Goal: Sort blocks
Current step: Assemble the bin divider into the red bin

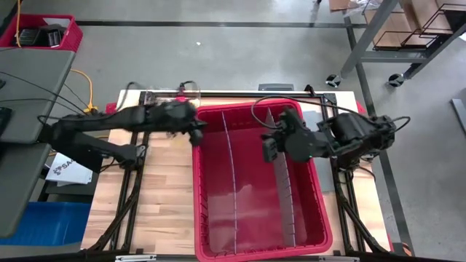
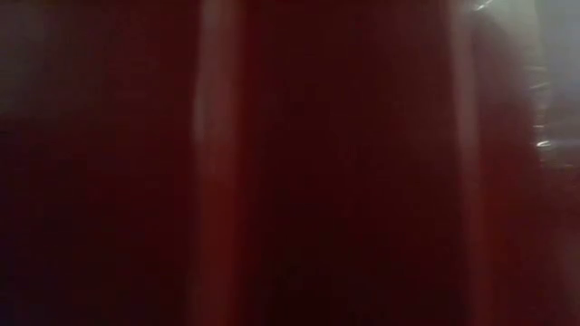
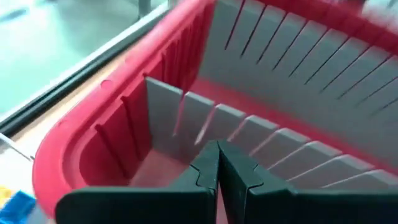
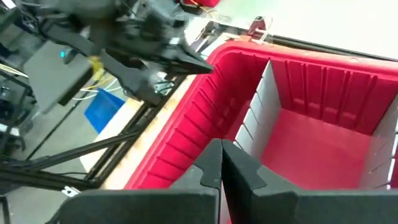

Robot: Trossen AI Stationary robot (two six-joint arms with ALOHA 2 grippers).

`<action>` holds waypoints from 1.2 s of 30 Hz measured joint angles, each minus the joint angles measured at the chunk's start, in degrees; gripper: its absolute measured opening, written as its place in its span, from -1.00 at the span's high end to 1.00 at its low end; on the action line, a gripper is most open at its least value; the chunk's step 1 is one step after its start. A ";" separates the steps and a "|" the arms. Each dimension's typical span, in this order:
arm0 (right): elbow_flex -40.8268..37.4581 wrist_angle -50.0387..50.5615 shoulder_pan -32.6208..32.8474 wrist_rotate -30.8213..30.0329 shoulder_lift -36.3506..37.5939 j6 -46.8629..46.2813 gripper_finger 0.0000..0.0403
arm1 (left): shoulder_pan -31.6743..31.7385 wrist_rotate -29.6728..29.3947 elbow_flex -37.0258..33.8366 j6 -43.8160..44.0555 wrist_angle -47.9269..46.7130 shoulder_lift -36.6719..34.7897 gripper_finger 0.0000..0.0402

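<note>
A large red bin (image 1: 195, 191) stands on the wooden table, split lengthwise by grey slotted dividers (image 1: 231, 182). My left gripper (image 1: 196, 135) hovers shut over the bin's far left corner and has nothing between its fingers (image 3: 205, 171). My right gripper (image 1: 268, 149) hangs shut above the bin's far middle, fingers (image 4: 208, 168) together and empty. Of the blocks, only a blue and a yellow bit (image 3: 13, 200) show, outside the bin's wall, at the edge of the left wrist view. The bin floor that shows holds no blocks.
The bin's red wall (image 2: 290, 163) fills the whole low view. Bare wooden table (image 1: 164, 196) lies to the bin's left, with a narrower strip (image 1: 364, 211) to its right. A clear container (image 1: 175, 94) sits at the table's far left edge.
</note>
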State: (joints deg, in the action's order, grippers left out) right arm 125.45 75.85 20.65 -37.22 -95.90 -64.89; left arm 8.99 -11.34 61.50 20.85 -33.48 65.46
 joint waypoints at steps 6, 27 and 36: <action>0.24 2.69 4.94 0.91 -0.36 -6.11 1.00 | 3.83 2.34 7.30 -9.89 -10.20 10.96 1.00; 0.22 8.65 28.50 24.81 -11.96 -42.50 1.00 | 17.40 -12.53 7.60 -33.93 -5.31 13.26 1.00; 0.22 12.69 31.97 22.03 -12.20 -48.50 1.00 | 18.34 -11.62 11.10 -34.13 -3.13 10.49 1.00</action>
State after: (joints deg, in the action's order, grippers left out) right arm 125.67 88.54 52.62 -15.19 -108.09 -113.39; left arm 27.33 -22.96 72.60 -13.28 -36.61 75.95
